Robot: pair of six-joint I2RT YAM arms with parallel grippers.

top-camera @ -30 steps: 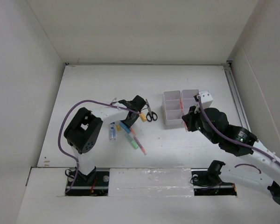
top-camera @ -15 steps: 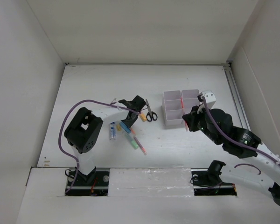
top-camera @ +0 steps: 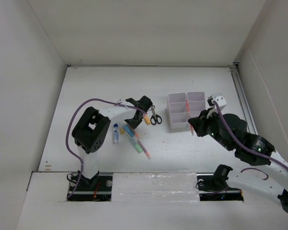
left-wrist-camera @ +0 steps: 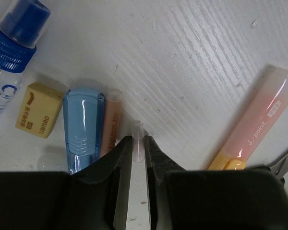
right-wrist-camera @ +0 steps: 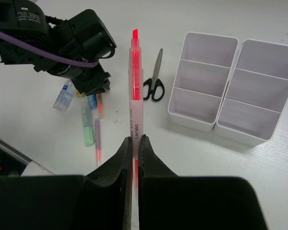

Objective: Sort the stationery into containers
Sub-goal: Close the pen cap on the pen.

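At the near edge of the white boxes (right-wrist-camera: 189, 123), a pink pen (right-wrist-camera: 135, 91) is clamped in the right gripper (right-wrist-camera: 134, 146); scissors (right-wrist-camera: 154, 81) lie just left. Further left, the left gripper (left-wrist-camera: 138, 148) pinches a clear-tipped pen (left-wrist-camera: 138, 132), crowded by a blue marker (left-wrist-camera: 83, 127), eraser (left-wrist-camera: 37, 111) and bottle (left-wrist-camera: 12, 43).

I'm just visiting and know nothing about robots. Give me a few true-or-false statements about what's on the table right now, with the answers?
1. The right gripper holds a pink pen. True.
2. The scissors sit inside a box. False: they lie on the table, left of the white boxes.
3. Every compartment of the white boxes is empty. True.
4. The bottle has a red cap. False: the cap is blue.
5. The left gripper has a thin pale pen between its fingers. True.
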